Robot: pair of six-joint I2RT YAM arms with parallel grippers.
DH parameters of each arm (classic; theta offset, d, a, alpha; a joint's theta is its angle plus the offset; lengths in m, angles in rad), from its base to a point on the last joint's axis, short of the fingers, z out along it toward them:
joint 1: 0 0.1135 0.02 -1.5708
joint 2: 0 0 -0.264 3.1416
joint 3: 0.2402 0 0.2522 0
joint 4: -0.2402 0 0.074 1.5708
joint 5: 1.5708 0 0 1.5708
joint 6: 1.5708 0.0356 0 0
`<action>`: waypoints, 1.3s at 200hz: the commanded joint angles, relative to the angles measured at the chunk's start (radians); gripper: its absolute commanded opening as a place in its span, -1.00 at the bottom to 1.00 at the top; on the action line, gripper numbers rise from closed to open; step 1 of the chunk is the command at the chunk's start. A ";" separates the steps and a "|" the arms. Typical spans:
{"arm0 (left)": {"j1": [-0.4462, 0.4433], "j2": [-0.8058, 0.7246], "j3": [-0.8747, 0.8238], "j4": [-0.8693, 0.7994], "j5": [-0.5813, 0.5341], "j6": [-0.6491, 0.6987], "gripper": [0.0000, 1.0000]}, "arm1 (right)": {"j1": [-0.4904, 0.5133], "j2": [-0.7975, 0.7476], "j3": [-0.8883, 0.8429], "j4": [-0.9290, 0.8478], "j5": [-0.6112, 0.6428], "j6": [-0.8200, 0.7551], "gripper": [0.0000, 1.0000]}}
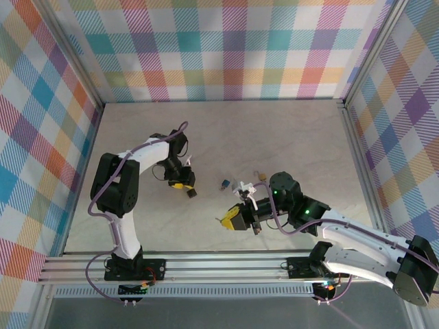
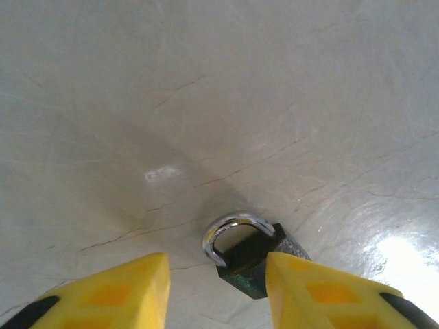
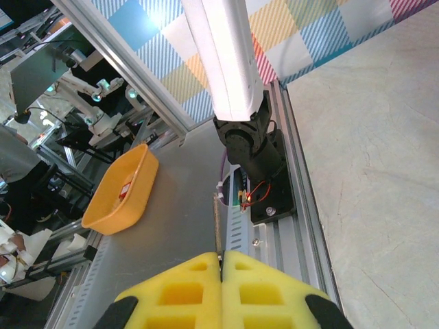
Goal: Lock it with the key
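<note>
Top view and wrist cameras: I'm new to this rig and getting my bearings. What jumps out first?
First, the bright plaid walls around the pale table. Next, a dark padlock with a silver shackle lies on the table between the open yellow fingers of the left gripper. The right gripper is shut, and its camera looks past the table's near edge at an orange bin.

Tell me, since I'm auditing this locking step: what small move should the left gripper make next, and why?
Probably widen the left gripper slightly, then lift clear: its jaws stand open, and the dark padlock with silver shackle lies on the pale table, close against one yellow finger.
</note>
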 commanded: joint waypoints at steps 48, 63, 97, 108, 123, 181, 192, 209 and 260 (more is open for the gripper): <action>0.013 -0.412 -0.021 0.070 -0.169 -0.107 0.47 | -0.001 0.121 0.016 0.066 0.072 0.016 -1.00; 0.013 -0.543 -0.050 0.101 -0.171 -0.136 0.68 | 0.000 0.200 0.061 0.067 0.110 0.032 -1.00; 0.013 -0.815 -0.144 0.143 -0.248 -0.206 1.00 | 0.000 0.381 0.169 0.031 0.323 0.076 -1.00; 0.013 -0.905 -0.194 0.171 -0.276 -0.230 1.00 | 0.000 0.441 0.205 0.028 0.380 0.086 -1.00; 0.013 -1.022 -0.270 0.220 -0.321 -0.263 1.00 | 0.000 0.524 0.259 0.020 0.435 0.098 -1.00; 0.013 -1.308 -0.453 0.340 -0.462 -0.334 0.99 | 0.000 0.824 0.475 -0.069 0.568 0.153 -1.00; 0.013 -1.330 -0.469 0.347 -0.471 -0.337 0.99 | 0.000 0.869 0.509 -0.082 0.581 0.157 -1.00; 0.012 -1.337 -0.471 0.341 -0.456 -0.332 0.99 | -0.001 0.930 0.550 -0.100 0.603 0.161 -1.00; 0.012 -1.332 -0.471 0.332 -0.447 -0.325 0.99 | -0.010 1.052 0.646 -0.134 0.616 0.177 -1.00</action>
